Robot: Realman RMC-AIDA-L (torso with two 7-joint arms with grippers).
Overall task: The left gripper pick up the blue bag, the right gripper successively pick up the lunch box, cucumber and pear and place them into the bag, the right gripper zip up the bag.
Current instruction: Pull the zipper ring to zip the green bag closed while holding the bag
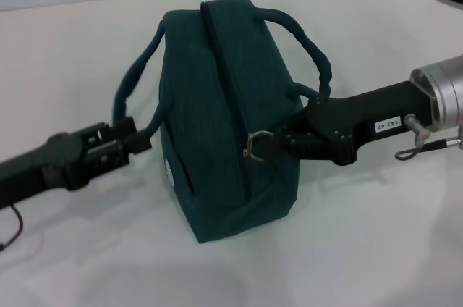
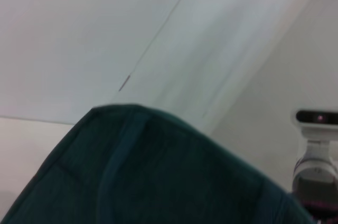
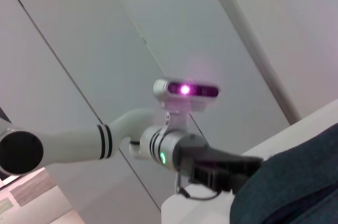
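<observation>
While the blue bag [image 1: 231,111] sits mid-counter, soft and floppy, the left gripper [image 1: 134,140] is part open around its nine-o'clock handle; the right gripper [image 1: 278,146] pinches the ring pull [image 1: 255,145], the best purchase.

A white label [image 1: 388,124] on the right arm [image 1: 354,122] reads "143-07", seen upside down.

Left gripper [image 1: 134,140] part open, arm reaching in low; right gripper [image 1: 278,144] pinched shut, arm level.

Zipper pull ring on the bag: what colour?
Silver metal zipper pull ring, against the dark teal-blue bag; head view shows it best.
</observation>
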